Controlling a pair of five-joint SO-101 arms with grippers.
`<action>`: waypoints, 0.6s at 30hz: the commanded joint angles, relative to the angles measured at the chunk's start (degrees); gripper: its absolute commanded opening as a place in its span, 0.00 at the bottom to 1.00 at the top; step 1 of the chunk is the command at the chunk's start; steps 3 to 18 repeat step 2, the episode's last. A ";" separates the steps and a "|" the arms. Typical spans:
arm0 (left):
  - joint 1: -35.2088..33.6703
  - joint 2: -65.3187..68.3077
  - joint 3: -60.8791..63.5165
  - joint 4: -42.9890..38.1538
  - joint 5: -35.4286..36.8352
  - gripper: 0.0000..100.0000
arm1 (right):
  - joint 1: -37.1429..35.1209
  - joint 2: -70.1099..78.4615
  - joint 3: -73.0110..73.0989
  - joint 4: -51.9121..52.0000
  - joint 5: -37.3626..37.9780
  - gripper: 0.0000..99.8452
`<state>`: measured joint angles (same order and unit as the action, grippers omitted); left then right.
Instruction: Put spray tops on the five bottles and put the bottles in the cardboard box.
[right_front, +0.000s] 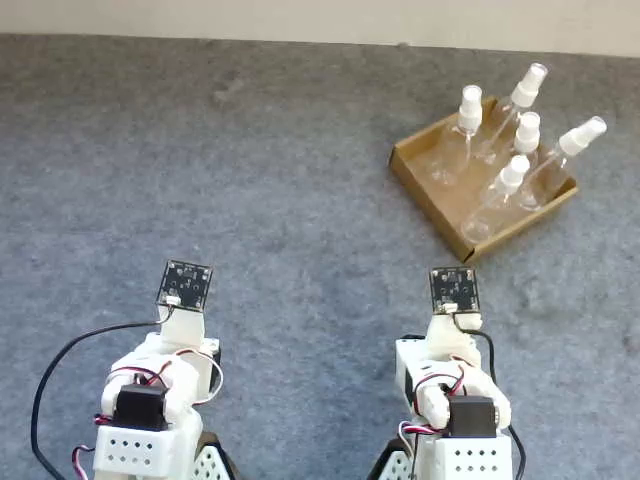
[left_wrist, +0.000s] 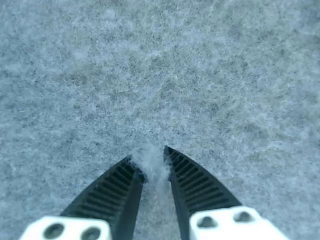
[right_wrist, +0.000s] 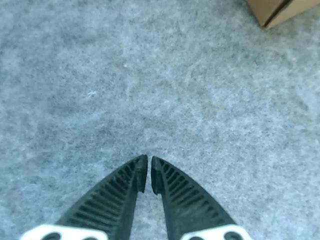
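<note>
Several clear bottles (right_front: 500, 175) with white spray tops (right_front: 470, 100) stand side by side in the cardboard box (right_front: 415, 172) at the back right of the grey carpet. My left arm (right_front: 165, 375) rests at the front left. Its gripper (left_wrist: 150, 155) points down at bare carpet, open by a narrow gap with nothing between the black fingers (left_wrist: 117, 192). My right arm (right_front: 450, 375) rests at the front right, short of the box. That arm's gripper (right_wrist: 149, 160) is shut on nothing, and a corner of the box (right_wrist: 280, 10) lies beyond it.
Grey carpet (right_front: 250, 180) covers the whole table. A black cable (right_front: 60, 360) loops beside the left arm's base. The far wall edge runs along the back.
</note>
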<state>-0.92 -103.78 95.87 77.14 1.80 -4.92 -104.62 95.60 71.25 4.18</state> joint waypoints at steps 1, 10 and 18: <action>0.92 -0.75 1.19 0.44 -0.53 0.00 | -0.48 -0.66 8.92 0.40 -0.26 0.00; 0.92 -0.75 1.19 0.44 -0.53 0.00 | -0.48 -0.66 8.92 0.40 -0.26 0.00; 0.92 -0.75 1.19 0.44 -0.53 0.00 | -0.48 -0.66 8.92 0.40 -0.26 0.00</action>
